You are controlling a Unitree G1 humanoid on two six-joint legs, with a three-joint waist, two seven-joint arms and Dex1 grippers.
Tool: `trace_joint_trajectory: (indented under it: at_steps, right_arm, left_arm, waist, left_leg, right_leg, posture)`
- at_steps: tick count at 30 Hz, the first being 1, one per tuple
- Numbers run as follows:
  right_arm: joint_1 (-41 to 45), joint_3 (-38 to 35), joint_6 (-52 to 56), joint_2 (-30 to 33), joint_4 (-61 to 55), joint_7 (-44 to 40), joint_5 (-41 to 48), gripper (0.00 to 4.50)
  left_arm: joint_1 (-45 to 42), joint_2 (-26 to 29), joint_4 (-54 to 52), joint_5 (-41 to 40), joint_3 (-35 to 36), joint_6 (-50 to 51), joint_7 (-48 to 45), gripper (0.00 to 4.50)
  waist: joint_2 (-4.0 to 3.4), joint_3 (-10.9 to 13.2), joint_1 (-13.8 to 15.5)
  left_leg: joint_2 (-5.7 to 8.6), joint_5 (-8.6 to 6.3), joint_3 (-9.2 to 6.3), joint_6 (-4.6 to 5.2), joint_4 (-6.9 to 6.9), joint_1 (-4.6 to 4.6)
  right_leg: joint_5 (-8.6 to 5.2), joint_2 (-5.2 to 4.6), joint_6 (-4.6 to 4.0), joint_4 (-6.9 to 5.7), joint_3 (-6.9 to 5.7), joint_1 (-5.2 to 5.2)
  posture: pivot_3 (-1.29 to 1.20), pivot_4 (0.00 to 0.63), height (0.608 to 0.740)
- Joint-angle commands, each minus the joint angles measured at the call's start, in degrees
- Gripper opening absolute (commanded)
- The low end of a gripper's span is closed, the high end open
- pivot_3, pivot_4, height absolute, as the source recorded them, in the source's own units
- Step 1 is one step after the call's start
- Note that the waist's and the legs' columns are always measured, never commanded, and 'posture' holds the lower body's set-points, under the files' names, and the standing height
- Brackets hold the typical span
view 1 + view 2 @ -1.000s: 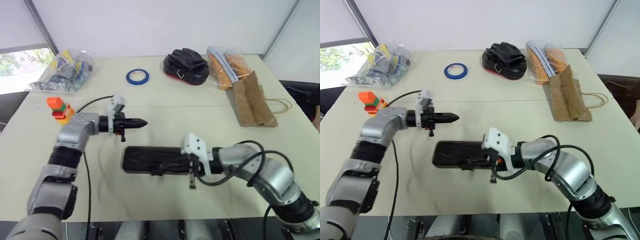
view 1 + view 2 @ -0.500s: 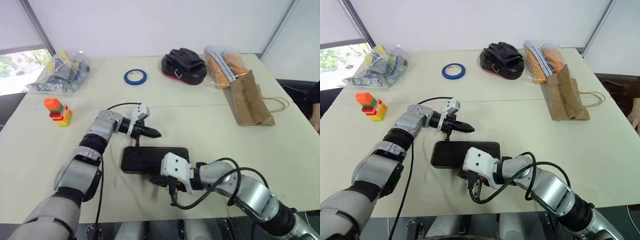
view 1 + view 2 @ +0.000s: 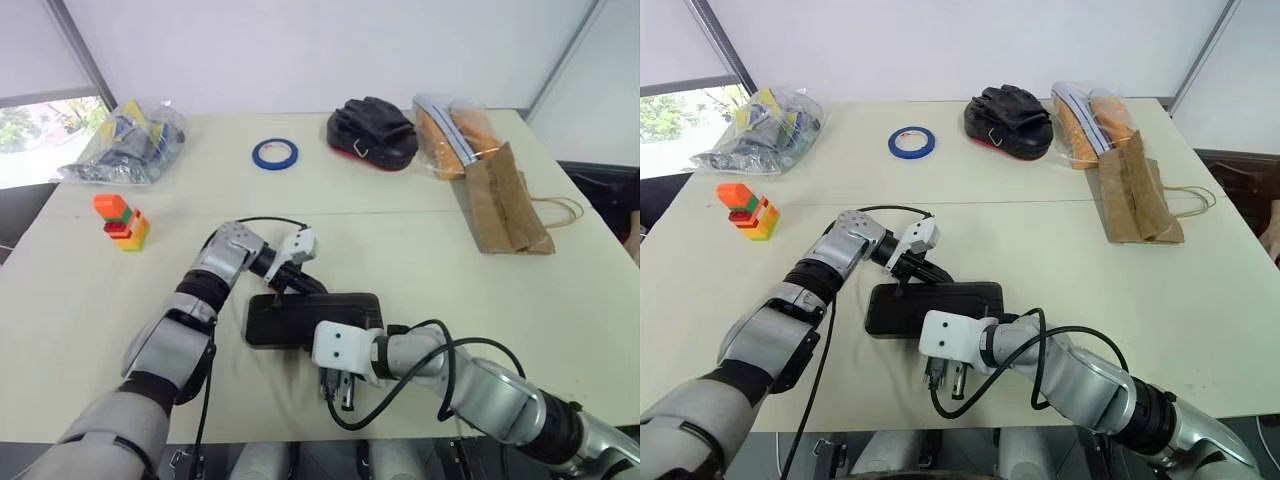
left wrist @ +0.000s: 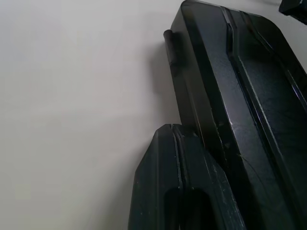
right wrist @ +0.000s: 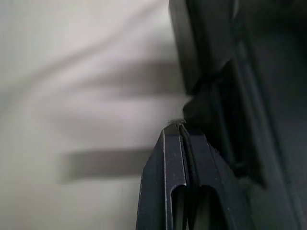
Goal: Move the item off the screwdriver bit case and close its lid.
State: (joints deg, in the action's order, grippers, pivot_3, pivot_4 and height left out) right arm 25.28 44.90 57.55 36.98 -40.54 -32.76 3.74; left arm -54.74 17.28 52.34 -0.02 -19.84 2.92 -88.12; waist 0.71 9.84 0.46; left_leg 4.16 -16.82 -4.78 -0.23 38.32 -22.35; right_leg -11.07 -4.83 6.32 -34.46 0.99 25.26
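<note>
The screwdriver bit case (image 3: 300,318) lies flat in the middle of the table with its dark lid (image 4: 249,110) down over it. My left gripper (image 3: 318,288) is shut, and its fingertips (image 4: 172,132) rest against the case's far edge. My right gripper (image 3: 337,388) is shut too, its fingertips (image 5: 180,127) at the case's near edge beside a small black tab. The item, a brown paper bag (image 3: 505,205) with twine handles, lies on the table far to the right, apart from the case.
At the back stand a black pouch (image 3: 372,133), a blue tape ring (image 3: 274,153) and a clear bag of orange things (image 3: 452,130). A clear bag of mixed parts (image 3: 125,142) and a stack of coloured blocks (image 3: 122,222) are on the left.
My left gripper came down and rightward from above the table to the case's far edge. The right gripper sank and turned at the near edge.
</note>
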Motion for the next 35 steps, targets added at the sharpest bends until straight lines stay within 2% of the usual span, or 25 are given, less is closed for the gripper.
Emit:
trace_joint_trajectory:
  at_steps: [1, 12, 16, 21, 25, 27, 29, 30, 32, 35]
  right_arm:
    - [2.3, -0.8, 3.2, -0.1, 0.9, 3.3, -4.6, 0.02]
    - [4.9, -3.8, 11.7, -6.1, 3.4, 9.7, -7.0, 0.02]
    - [5.0, -4.8, 14.2, -7.9, 3.7, 12.1, -7.6, 0.02]
    - [2.1, -8.6, 17.4, -9.9, -2.2, 8.4, -2.3, 0.02]
    - [-6.6, -21.0, 23.3, -10.9, -14.2, -0.5, 8.7, 0.02]
    - [-11.4, -35.4, 26.2, -13.1, -18.4, -7.8, 18.4, 0.02]
    - [-13.7, -50.9, 25.1, -12.5, -19.5, -14.5, 30.1, 0.02]
    - [-12.8, -59.3, 26.2, -13.5, -19.5, -17.9, 34.1, 0.02]
    - [-9.2, -72.1, 29.3, -15.7, -17.0, -19.6, 40.0, 0.02]
    - [-3.1, -79.7, 28.2, -15.5, -9.3, -15.2, 40.8, 0.02]
  left_arm:
    - [3.4, -0.9, -3.1, 1.2, -3.0, 0.1, -4.1, 0.0]
    - [9.5, -0.8, -10.5, 1.9, -5.3, 2.0, -4.4, 0.0]
    - [11.2, -0.7, -12.7, 1.5, -5.2, 3.7, -4.3, 0.0]
    - [8.5, -2.6, -5.7, 3.6, -2.0, -2.3, 3.8, 0.0]
    - [2.4, -2.8, 4.7, 4.8, 2.2, -9.9, 13.7, 0.0]
    - [-0.9, -1.6, 8.4, 2.5, 6.5, -10.1, 17.9, 0.0]
    - [-3.0, 0.4, 9.7, -1.1, 11.6, -8.3, 19.8, 0.0]
    - [-3.3, 1.6, 9.2, -3.2, 14.2, -6.7, 19.9, 0.0]
    - [-2.7, 3.8, 6.8, -6.3, 18.0, -4.0, 20.0, 0.0]
    - [3.2, 8.1, -4.1, -11.1, 23.0, 3.2, 20.6, 0.0]
  waist:
    - [0.0, 0.0, -0.1]
    - [0.03, -0.4, -1.2]
    - [0.02, -0.4, -1.4]
    - [-0.04, -0.6, -1.2]
    - [-0.07, -0.6, 0.6]
    - [-0.02, -0.7, 0.5]
    - [0.01, -0.6, 0.0]
    - [0.07, -0.5, -0.3]
    - [0.15, -0.4, -1.1]
    - [0.13, -0.4, -1.4]
  left_leg:
    - [0.0, 0.0, 0.0, 0.0, 0.0, 0.0]
    - [-0.05, 0.0, -0.04, 0.0, -0.04, 0.19]
    - [-0.09, -0.02, -0.04, 0.03, -0.15, 0.72]
    - [-0.12, -0.03, -0.06, 0.05, -0.19, 0.96]
    - [0.03, -0.03, -0.14, 0.06, -0.07, 0.93]
    - [0.06, -0.06, -0.13, 0.11, -0.04, 0.94]
    - [0.04, -0.08, -0.15, 0.14, -0.06, 0.93]
    - [0.0, -0.09, -0.11, 0.15, -0.07, 0.94]
    - [-0.08, -0.09, -0.1, 0.16, -0.09, 0.92]
    - [-0.14, -0.09, -0.11, 0.16, -0.14, 0.96]
  right_leg:
    - [0.0, 0.0, 0.0, -0.01, 0.0, 0.0]
    - [-0.01, 0.07, -0.01, -0.06, 0.02, -0.12]
    - [-0.03, 0.11, -0.01, -0.01, 0.03, -0.59]
    - [-0.05, 0.13, 0.01, 0.02, 0.03, -0.81]
    - [-0.04, -0.02, 0.03, 0.08, 0.0, -0.99]
    - [-0.02, -0.05, 0.08, 0.19, 0.0, -1.08]
    - [-0.02, -0.02, 0.15, 0.2, -0.01, -1.08]
    - [-0.02, 0.01, 0.15, 0.18, 0.01, -1.03]
    - [-0.02, 0.1, 0.14, 0.11, 0.01, -0.92]
    - [-0.02, 0.13, 0.12, -0.12, 0.03, -0.8]
  posture:
    - [0.0, 0.15, 0.74]
    - [0.0, 0.15, 0.74]
    - [0.0, 0.15, 0.74]
    - [0.0, 0.15, 0.74]
    - [0.0, 0.15, 0.74]
    - [0.0, 0.15, 0.74]
    - [0.0, 0.15, 0.74]
    - [0.0, 0.15, 0.74]
    - [0.0, 0.15, 0.74]
    - [0.0, 0.15, 0.74]
